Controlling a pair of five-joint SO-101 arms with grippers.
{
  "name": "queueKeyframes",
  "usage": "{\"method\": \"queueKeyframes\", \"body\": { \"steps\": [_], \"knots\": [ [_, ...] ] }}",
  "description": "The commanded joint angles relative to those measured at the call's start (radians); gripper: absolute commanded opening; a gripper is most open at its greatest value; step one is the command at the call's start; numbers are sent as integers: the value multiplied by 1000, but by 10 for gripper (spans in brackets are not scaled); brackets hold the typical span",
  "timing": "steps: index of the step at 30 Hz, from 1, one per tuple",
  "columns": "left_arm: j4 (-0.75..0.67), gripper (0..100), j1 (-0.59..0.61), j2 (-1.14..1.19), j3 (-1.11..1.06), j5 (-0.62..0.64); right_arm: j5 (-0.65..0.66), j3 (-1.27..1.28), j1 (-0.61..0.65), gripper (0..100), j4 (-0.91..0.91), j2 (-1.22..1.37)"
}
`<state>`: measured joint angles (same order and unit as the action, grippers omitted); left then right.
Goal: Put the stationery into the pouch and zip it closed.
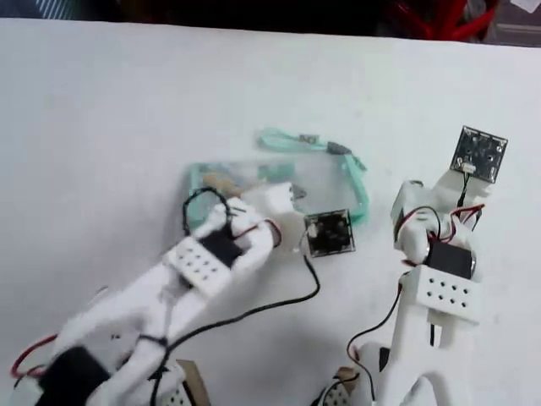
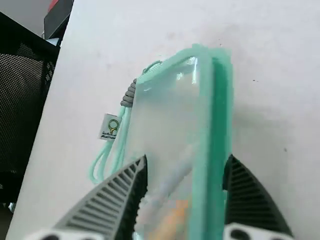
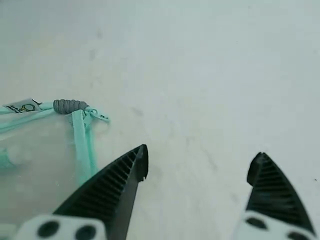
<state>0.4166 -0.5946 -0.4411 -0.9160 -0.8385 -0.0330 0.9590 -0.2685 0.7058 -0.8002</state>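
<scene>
The clear pouch (image 1: 279, 182) with mint-green trim lies mid-table, its mint strap (image 1: 292, 139) looped behind it. Through the plastic I see a pale stick and something orange (image 2: 172, 220). My left gripper (image 2: 187, 160) is partly closed, one finger on each side of the pouch (image 2: 175, 120); in the high view it (image 1: 283, 199) sits over the pouch's near edge. My right gripper (image 3: 200, 160) is open with nothing in it over bare table, just right of the pouch's corner, where the grey strap knot (image 3: 70, 105) and the zipper pull (image 3: 97, 116) lie. In the high view it (image 1: 407, 203) is beside the pouch's right end.
The white table (image 1: 127, 101) stretches free to the left and behind the pouch. A black mesh chair (image 2: 25, 100) stands past the table's edge. Black and red cables (image 1: 254, 313) trail between the two arms near the front.
</scene>
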Motion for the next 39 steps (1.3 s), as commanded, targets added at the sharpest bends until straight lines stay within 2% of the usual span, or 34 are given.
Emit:
{"method": "queueKeyframes", "body": {
  "steps": [1, 5, 9, 12, 15, 16, 18, 21, 24, 27, 33, 37, 39],
  "knots": [
    [269, 279, -38, -262, 11, -11, -3, -5, 7, 315, -18, -10],
    [462, 278, -31, -558, 11, -11, -3, -3, 7, 315, -18, -10],
    [503, 278, 27, -880, 11, -11, -3, 5, 8, 312, -18, -10],
    [503, 227, 139, -1099, 11, -11, -2, 5, 68, 203, -12, -10],
    [463, 82, 302, -1256, -5, -11, 72, -20, 128, 10, -12, -21],
    [443, 29, 357, -1290, -15, -9, 127, -43, 153, 17, -1, -21],
    [427, 37, 463, -1336, -38, 38, 196, -100, 199, 48, 48, -21],
    [417, 45, 590, -1353, -48, 258, 209, -218, 252, 26, 150, -22],
    [419, 46, 650, -1353, -9, 494, 204, -391, 266, 18, 326, -22],
    [439, 46, 684, -1353, 68, 672, 201, -594, 266, 18, 506, -22],
    [578, 46, 684, -1216, 325, 770, 201, -1014, 297, 18, 789, -22],
    [736, 46, 684, -1013, 549, 796, 201, -1263, 360, 19, 987, -24],
    [827, 46, 684, -934, 649, 806, 201, -1344, 384, 21, 1017, -51]
  ]
}}
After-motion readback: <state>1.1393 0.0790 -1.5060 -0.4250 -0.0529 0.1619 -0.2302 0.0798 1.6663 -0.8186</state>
